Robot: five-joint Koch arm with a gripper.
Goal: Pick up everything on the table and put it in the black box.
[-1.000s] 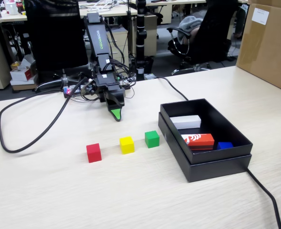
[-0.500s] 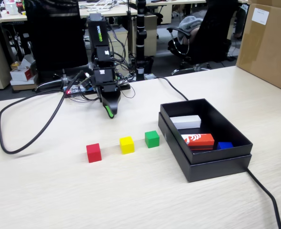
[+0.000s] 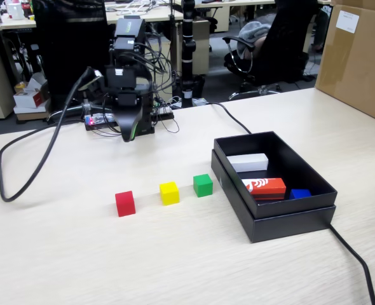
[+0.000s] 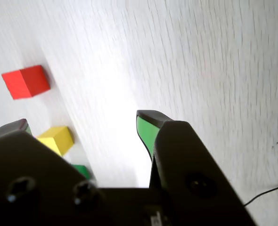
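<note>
Since a second ago the arm has swung toward the upper left of the fixed view and lifted, so the gripper [image 3: 129, 135] now hangs clear of the table [image 3: 175, 254], above its far edge near the tangle of cables, rather than low over the wood behind the yellow cube [image 3: 169, 192]. Nothing else has shifted. In the wrist view the gripper [image 4: 82, 123] stands with its fingers spread wide and nothing between them: one green-padded fingertip [image 4: 147, 130] sits near the middle of the frame and the other barely shows at the left edge. The red cube [image 3: 125, 203], the yellow cube and the green cube [image 3: 203, 185] lie in a row across the middle of the fixed view, apart from one another, the green one nearest the black box [image 3: 283, 219]. That box sits at centre right, holding a white oblong block [image 3: 248, 162], an orange-red block with white marks [image 3: 264, 186] and a small blue piece [image 3: 299, 193]. A thick black cable [image 3: 32, 178] loops across the left side.
</note>
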